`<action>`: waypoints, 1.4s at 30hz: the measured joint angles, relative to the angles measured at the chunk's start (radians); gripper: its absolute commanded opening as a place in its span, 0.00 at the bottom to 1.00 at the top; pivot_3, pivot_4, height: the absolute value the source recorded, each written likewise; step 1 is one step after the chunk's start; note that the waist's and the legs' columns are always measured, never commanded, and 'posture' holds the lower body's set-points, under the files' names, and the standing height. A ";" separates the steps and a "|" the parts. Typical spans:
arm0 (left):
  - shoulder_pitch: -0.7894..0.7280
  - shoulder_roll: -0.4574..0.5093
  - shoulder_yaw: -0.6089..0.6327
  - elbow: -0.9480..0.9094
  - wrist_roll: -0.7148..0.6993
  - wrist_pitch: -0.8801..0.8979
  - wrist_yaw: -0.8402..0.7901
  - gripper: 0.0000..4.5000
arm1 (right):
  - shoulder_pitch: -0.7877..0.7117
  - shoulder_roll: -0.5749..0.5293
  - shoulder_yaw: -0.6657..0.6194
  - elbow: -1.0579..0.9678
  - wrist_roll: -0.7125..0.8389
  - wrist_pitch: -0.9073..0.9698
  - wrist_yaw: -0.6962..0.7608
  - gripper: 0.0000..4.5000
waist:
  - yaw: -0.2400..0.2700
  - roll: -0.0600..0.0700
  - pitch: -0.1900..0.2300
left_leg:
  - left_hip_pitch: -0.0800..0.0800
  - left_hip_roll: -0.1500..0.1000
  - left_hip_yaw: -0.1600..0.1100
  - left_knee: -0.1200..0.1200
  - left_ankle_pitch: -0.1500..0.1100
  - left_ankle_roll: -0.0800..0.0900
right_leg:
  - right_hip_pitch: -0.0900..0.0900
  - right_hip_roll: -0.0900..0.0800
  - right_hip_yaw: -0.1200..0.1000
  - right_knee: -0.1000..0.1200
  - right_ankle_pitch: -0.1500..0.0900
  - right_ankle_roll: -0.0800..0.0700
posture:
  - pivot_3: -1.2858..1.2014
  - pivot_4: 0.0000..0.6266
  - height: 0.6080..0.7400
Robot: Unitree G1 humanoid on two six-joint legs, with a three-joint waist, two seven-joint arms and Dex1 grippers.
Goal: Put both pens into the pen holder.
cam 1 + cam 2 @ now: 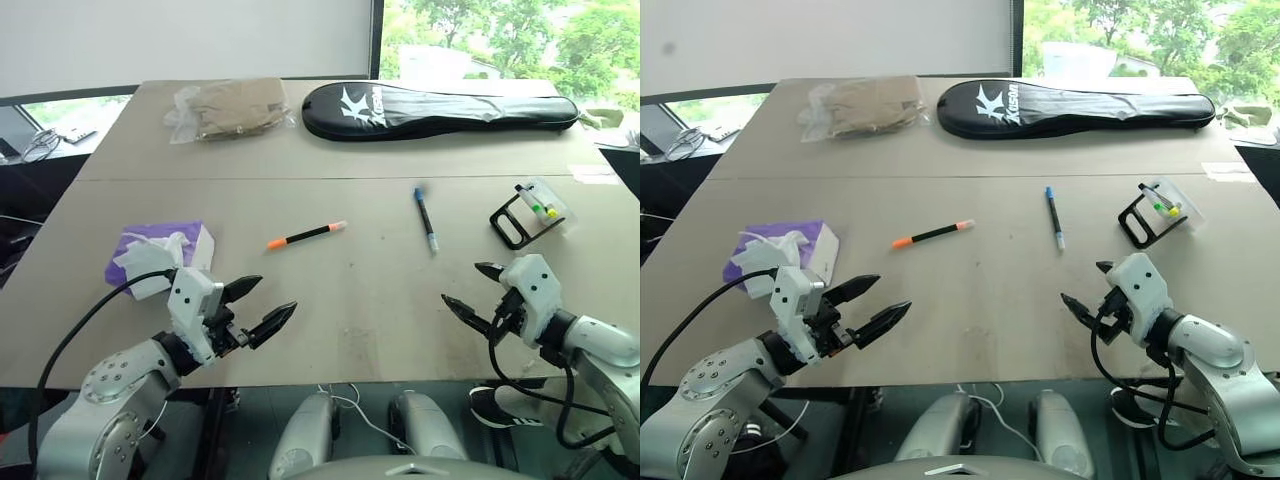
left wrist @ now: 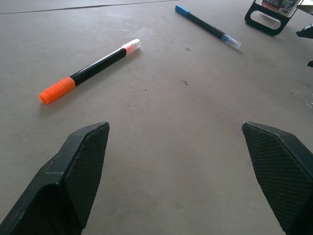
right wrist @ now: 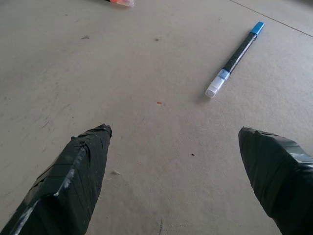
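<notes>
The left gripper (image 1: 262, 304) hovered over the near edge of the wide beige surface (image 1: 330, 300), its two black fingers spread wide with nothing between them. Across from it the right gripper (image 1: 475, 287) hung the same way, fingers apart and empty. Ahead of the left gripper lay the slim black pen with the orange end and pinkish tip (image 1: 306, 235), flat on the surface at a slant. Further right, nearer the right gripper, lay the dark-barrelled pen with the blue cap (image 1: 426, 219), also flat, well apart from the first. Beyond the right gripper stood the small black wire-frame holder with a clear plastic body (image 1: 530, 212), seemingly tipped on its side, both pens outside it. Nothing had been picked up yet, by the look of it. The risk from here: thin pens lying flat could roll or skid away as fingers close, and a light, tipped holder might get shoved aside when a pen is pushed at its mouth
</notes>
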 measured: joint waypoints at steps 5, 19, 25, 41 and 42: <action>-0.055 0.015 -0.022 0.002 -0.002 -0.017 -0.033 1.00 | -0.188 0.058 0.003 0.014 0.027 0.221 -0.123 0.98 | -0.005 0.000 0.001 | 0.000 0.000 0.001 0.001 0.000 0.000 | 0.000 0.000 0.002 0.000 0.001 -0.001 | 0.52 0.24 1.00; -0.154 0.061 -0.104 0.066 0.071 -0.163 -0.159 1.00 | -1.005 0.252 0.157 0.585 -0.020 0.931 -0.336 0.98 | -0.002 0.002 0.001 | -0.005 -0.002 0.001 -0.005 0.000 0.000 | -0.005 -0.002 0.000 -0.004 0.002 -0.002 | 0.52 0.24 1.00; -0.154 0.057 -0.122 0.065 0.097 -0.174 -0.146 1.00 | -1.139 0.258 0.282 0.932 -0.066 0.801 -0.297 0.98 | -0.012 0.002 0.001 | -0.005 -0.002 0.004 -0.008 0.000 0.000 | -0.009 -0.001 0.004 -0.003 0.002 -0.002 | 0.52 0.24 1.00; -0.181 -0.067 -0.140 -0.007 0.035 -0.049 0.092 1.00 | -1.213 0.197 0.363 1.215 -0.165 0.518 -0.046 0.01 | -0.023 0.001 0.000 | -0.003 -0.002 0.004 -0.006 -0.001 0.001 | -0.007 -0.001 0.004 0.002 0.002 -0.002 | 0.52 0.24 1.00; -0.203 -0.070 -0.139 -0.009 0.000 0.001 0.124 1.00 | -1.179 0.190 0.335 1.169 -0.155 0.514 -0.043 0.01 | -0.021 0.001 0.000 | -0.003 -0.002 0.003 -0.006 -0.001 0.001 | -0.008 -0.001 0.003 0.002 0.002 -0.002 | 0.52 0.24 1.00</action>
